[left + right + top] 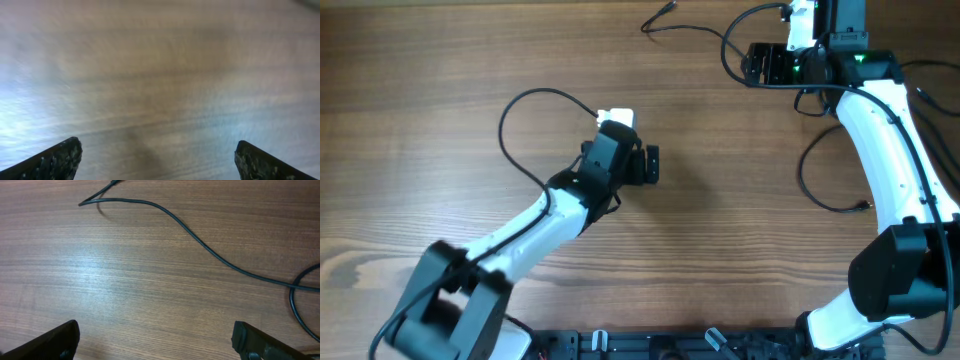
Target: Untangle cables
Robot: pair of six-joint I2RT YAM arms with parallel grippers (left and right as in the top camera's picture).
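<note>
My left gripper (157, 145) has its jaws spread wide with nothing between them, over bare wood that looks blurred in its wrist view. From overhead it sits near the middle of the frame. My right gripper (156, 326) is spread just as wide and empty, at the upper right of the overhead view. Ahead of it a thin black cable (200, 242) lies on the table (440, 60), running from the upper left of the wrist view to the right edge, where it loops. A second cable (801, 172) curves at the right of the overhead frame, beside the right arm.
</note>
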